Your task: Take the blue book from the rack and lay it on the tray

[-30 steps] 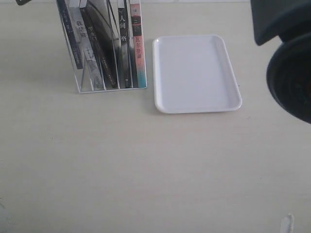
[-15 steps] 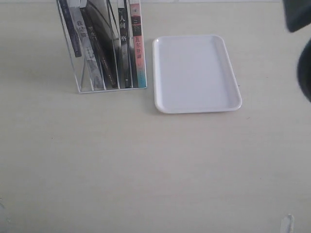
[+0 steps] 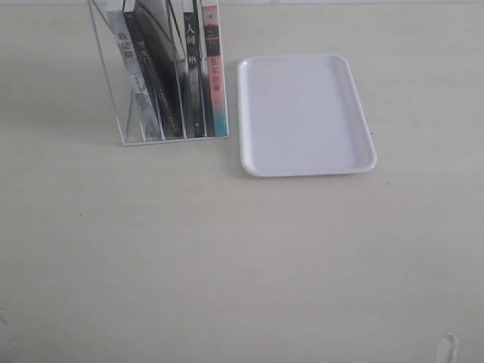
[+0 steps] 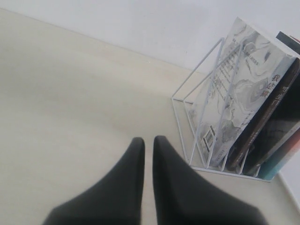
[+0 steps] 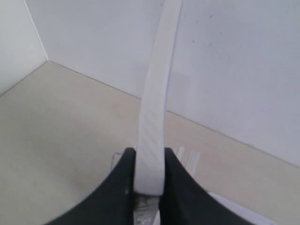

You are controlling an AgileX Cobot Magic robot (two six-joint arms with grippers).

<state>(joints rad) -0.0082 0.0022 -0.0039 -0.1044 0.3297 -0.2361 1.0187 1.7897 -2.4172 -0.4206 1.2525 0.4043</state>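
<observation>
1. Right wrist view gives you the main fact. The right pincer (image 5: 149, 153) is clamped on a thin white slab seen edge-on. I take this to be the page edge of the blue book (image 5: 154, 89), though its cover is hidden from this angle.
2. Exterior view backs that reading. No deep blue spine shows in the rack (image 3: 174, 140), only a pale book (image 3: 125, 53), black-spined books (image 3: 191, 76) and a pink-and-teal one. Neither arm appears there, so the book is held somewhere outside that frame.
3. The left pincer (image 4: 147, 140) has its fingers pressed almost together on nothing. By my reading it sits off the rack's 9 o'clock side.
4. The tray (image 3: 302, 113) lies bare on the bench (image 3: 227, 265) at 3 o'clock from the rack, just beside it. Its long side runs 12 to 6.
5. The coming move turns on this: the book's long axis runs straight out from the right pincer. You would carry it toward 3 o'clock, tip it flat and line it up 12 to 6. The right arm has it, so leave the left out.
</observation>
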